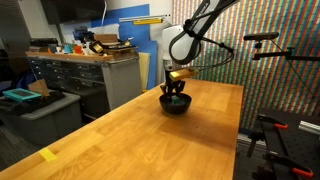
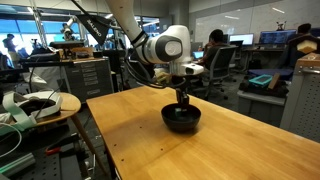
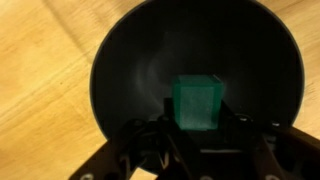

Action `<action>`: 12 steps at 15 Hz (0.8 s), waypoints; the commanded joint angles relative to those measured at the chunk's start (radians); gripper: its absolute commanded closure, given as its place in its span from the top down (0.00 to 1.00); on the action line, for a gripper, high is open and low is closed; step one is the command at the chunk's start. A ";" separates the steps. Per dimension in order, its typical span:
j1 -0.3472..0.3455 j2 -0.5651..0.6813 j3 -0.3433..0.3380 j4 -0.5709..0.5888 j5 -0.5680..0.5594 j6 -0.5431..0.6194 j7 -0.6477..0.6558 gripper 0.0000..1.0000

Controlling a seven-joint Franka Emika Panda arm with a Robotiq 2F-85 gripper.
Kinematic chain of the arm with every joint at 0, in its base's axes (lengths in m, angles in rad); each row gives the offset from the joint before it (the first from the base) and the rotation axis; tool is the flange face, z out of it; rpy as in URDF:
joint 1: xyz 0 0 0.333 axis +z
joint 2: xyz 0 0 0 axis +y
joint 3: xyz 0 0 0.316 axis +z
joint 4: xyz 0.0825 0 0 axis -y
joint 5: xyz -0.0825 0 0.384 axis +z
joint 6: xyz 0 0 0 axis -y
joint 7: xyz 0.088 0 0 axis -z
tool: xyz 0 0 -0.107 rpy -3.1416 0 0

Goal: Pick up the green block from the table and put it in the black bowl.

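The black bowl [image 1: 176, 104] stands on the wooden table [image 1: 150, 140] near its far end; it shows in both exterior views [image 2: 182, 119]. My gripper [image 1: 175, 92] points straight down, its fingertips inside the bowl [image 2: 182, 100]. In the wrist view the green block [image 3: 196, 103] sits between the two fingers of my gripper [image 3: 197, 122], over the dark bowl floor [image 3: 130, 70]. The fingers flank the block closely on both sides. I cannot tell whether the block touches the bowl's floor.
A grey workbench with drawers [image 1: 85, 75] and a teal tray [image 1: 18, 96] stand beside the table. A yellow tape strip [image 1: 48, 154] lies near the table's front. A black stand [image 1: 265, 40] is beside the table. People and chairs [image 2: 215, 55] are in the background.
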 commanded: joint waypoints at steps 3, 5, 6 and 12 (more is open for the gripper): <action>0.002 0.053 0.004 0.019 0.019 0.036 0.016 0.18; 0.000 0.052 0.005 0.013 0.023 0.042 0.011 0.18; 0.000 0.051 0.004 0.011 0.023 0.044 0.010 0.39; 0.002 0.010 -0.005 -0.013 0.015 0.058 0.004 0.98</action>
